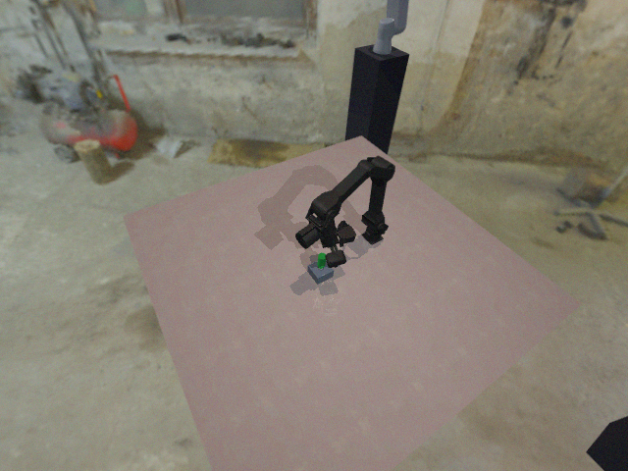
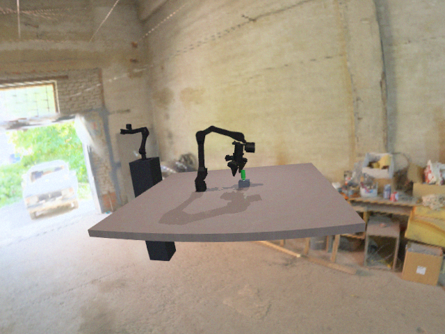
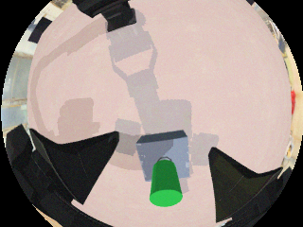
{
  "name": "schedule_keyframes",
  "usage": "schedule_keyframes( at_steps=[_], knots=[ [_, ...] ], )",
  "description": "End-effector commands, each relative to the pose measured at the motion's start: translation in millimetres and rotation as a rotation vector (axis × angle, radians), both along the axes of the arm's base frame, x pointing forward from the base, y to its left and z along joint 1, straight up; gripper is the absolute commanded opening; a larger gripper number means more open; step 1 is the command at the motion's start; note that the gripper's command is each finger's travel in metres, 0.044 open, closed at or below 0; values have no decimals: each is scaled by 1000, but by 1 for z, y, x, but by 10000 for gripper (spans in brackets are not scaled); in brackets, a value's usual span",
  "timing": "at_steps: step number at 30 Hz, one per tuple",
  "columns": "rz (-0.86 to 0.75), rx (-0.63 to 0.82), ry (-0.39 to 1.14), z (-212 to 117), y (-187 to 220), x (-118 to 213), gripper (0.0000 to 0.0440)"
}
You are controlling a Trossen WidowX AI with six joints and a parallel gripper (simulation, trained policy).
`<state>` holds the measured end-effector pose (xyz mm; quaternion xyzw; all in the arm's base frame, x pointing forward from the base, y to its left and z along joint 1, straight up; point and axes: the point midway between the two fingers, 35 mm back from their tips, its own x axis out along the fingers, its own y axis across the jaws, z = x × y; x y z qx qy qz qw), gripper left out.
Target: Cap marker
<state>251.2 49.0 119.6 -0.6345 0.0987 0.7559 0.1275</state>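
The green cap (image 1: 321,260) (image 2: 243,175) (image 3: 166,184) stands upright over the marker in the grey-blue holder block (image 1: 322,278) (image 2: 244,184) (image 3: 150,153). Only a thin pale ring of the marker (image 3: 165,159) shows below the cap; the rest is hidden by the cap and block. Whether the cap is clicked fully on cannot be told. My gripper (image 1: 336,247) (image 2: 238,172) (image 3: 166,146) is wide open and close to the cap. In the wrist view its fingers stand apart to the left and right of the cap, with gaps on both sides.
The pinkish table (image 1: 385,354) (image 2: 287,216) (image 3: 227,71) carries the arm's base (image 1: 374,233) (image 2: 200,184) on the far side of the holder in the top view. Arm shadows lie across the table. A black pedestal (image 1: 372,96) (image 2: 145,176) stands beyond the table edge.
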Motion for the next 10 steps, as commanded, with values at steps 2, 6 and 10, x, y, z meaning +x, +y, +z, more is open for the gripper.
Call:
schedule_keyframes(
  at_steps=[2, 6, 10],
  knots=[
    [19, 22, -61, 18, 1, 4, 440],
    [22, 29, -90, 29, 0, 5, 440],
    [14, 34, -115, 39, -1, 4, 439]
  ],
)
